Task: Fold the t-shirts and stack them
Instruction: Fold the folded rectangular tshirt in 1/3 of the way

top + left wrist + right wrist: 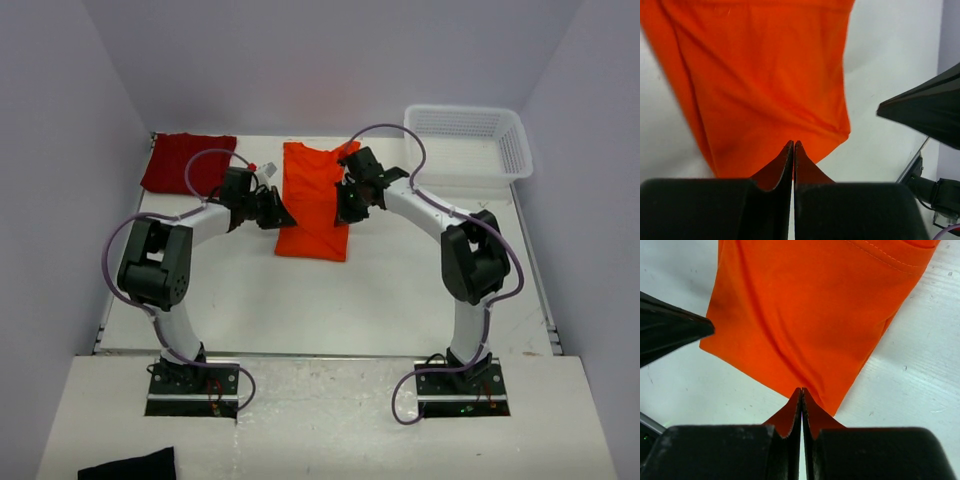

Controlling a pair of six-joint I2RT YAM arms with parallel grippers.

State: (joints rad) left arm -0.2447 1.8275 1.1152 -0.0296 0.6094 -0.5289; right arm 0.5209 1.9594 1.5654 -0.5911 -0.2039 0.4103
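Grippers on both arms are pressed fully shut, the fingers meeting in a thin seam with no gap. The left gripper point(793, 146) has its tips above the edge of the orange t-shirt point(316, 190). The right gripper point(801, 391) is the same at the opposite edge. Neither wrist view shows any fabric pinched between the tips.

Taking the white mesh basket point(517, 150) as the landmark, the orange t-shirt lies flat on the table point(380, 300) to the basket's left and apart from it. It is folded into a long narrow strip, its far end about level with the basket and its near end closer to the arm bases. The right gripper hovers over the strip on the side facing the basket and the left gripper on the side away from it, so the two point at each other across the cloth.

The dark red t-shirt point(186, 160) lies farther left of the basket, beyond the orange one and not touching it, folded into a rectangle by the table's far left corner. A small black cloth point(130, 465) sits far from the basket, at the near left.
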